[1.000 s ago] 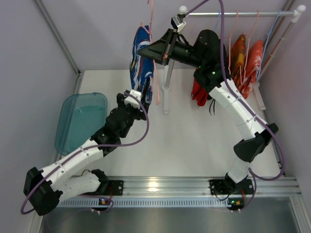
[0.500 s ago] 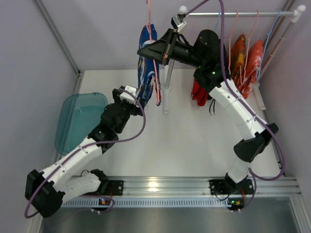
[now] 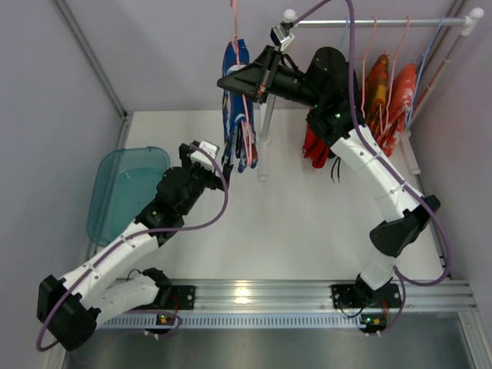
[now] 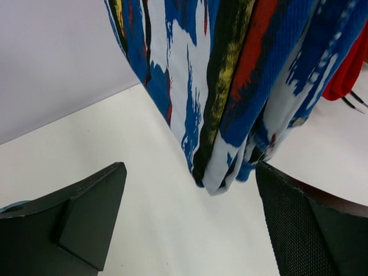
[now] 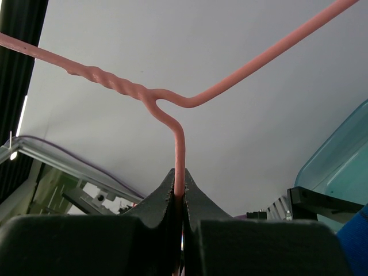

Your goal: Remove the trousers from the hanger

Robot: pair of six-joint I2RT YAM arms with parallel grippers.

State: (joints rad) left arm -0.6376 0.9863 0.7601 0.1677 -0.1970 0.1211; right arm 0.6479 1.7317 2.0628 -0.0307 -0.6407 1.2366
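Note the trousers (image 4: 230, 86) draped on the hanger (image 5: 179, 144), hanging in the air over the back of the worktop (image 3: 307, 223), left of the rail (image 3: 369, 21), hem off the surface. Pinches one of the hanger's wire shoulders in the right hand (image 5: 179, 192), pads pressed tight on it just under the twist, and holds it aloft. Has the left hand (image 4: 190, 230) spread wide near the hem, a finger showing on either side of it in the wrist view, no cloth touched as far as can be told.

Looks like the step of taking hold of the cloth for the pull. Bring the left hand up and in until the hem sits well between the fingers, past the edge, to catch both legs and not just one layer. Close firmly on the thick of the folds. Then draw down and sideways along the bar, not straight against it, letting the cloth slide off one end of the wire. Hold the right pinch steady and high; thin wire can twist in the pads and swing. Start slowly and watch for a snag at the hanger's corner. Aim the drop at the bin (image 3: 127, 192), probably the place for it.
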